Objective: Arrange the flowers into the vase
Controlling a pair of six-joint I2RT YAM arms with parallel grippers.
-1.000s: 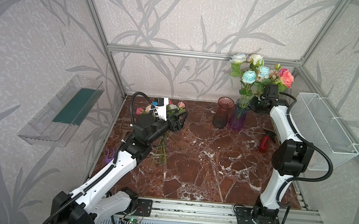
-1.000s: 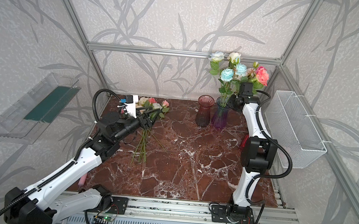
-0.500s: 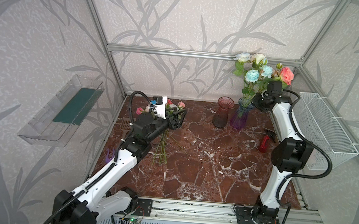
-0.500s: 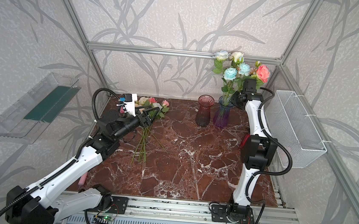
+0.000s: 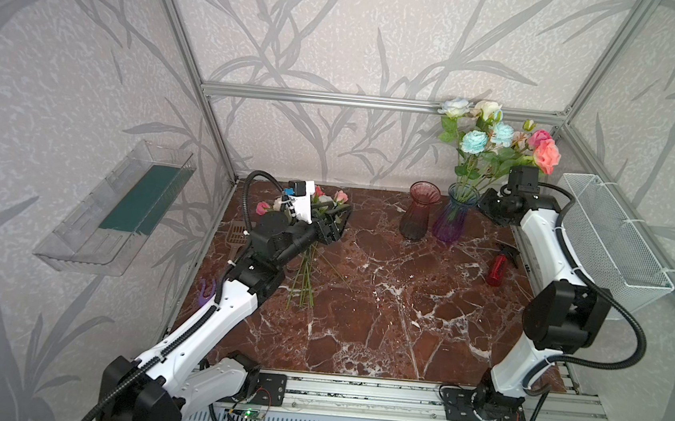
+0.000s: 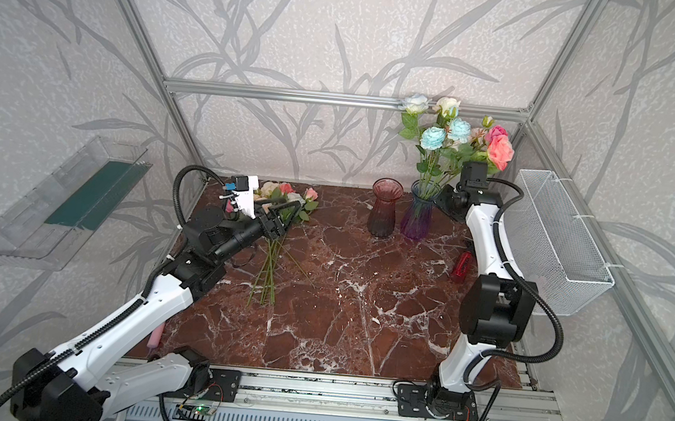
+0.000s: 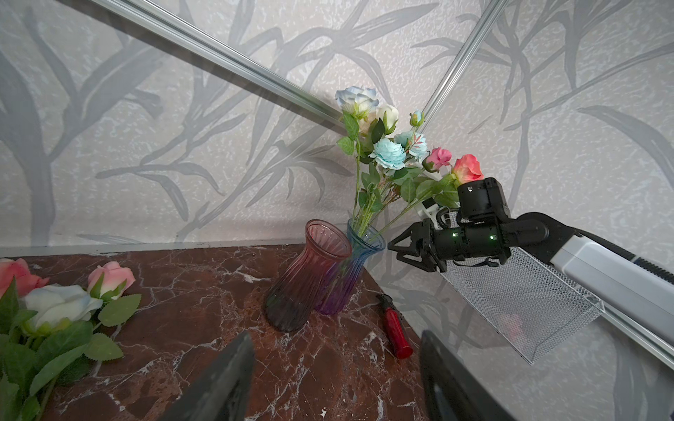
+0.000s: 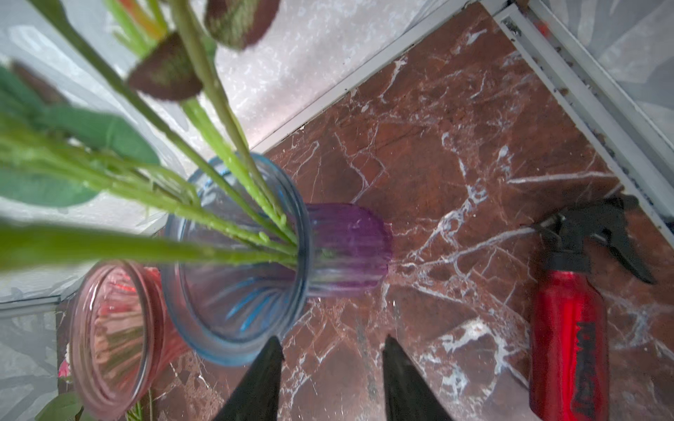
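Observation:
Several flowers [image 5: 496, 138] [image 6: 455, 134] [image 7: 390, 153] stand in the blue-and-purple vase [image 5: 452, 217] [image 6: 418, 216] [image 8: 237, 255] at the back right. Their green stems [image 8: 226, 160] lean over its rim. My right gripper [image 5: 490, 208] [image 6: 447, 202] [image 8: 332, 339] hangs open and empty just to the right of that vase, near its rim. More flowers [image 5: 306, 267] [image 6: 268, 272] [image 7: 58, 306] lie in a bunch on the table at the back left. My left gripper [image 5: 336, 224] [image 6: 285, 215] [image 7: 335, 335] hovers above them, open and empty.
An empty pink glass vase [image 5: 419, 214] [image 7: 306, 280] [image 8: 109, 335] stands against the blue one's left side. A red spray bottle [image 5: 497, 267] [image 8: 569, 342] lies by the right arm. A wire basket [image 5: 612, 239] hangs on the right wall, a clear shelf [image 5: 119, 209] on the left.
My right gripper has opened and drawn slightly back from the stems in the blue vase. The left arm has barely moved.

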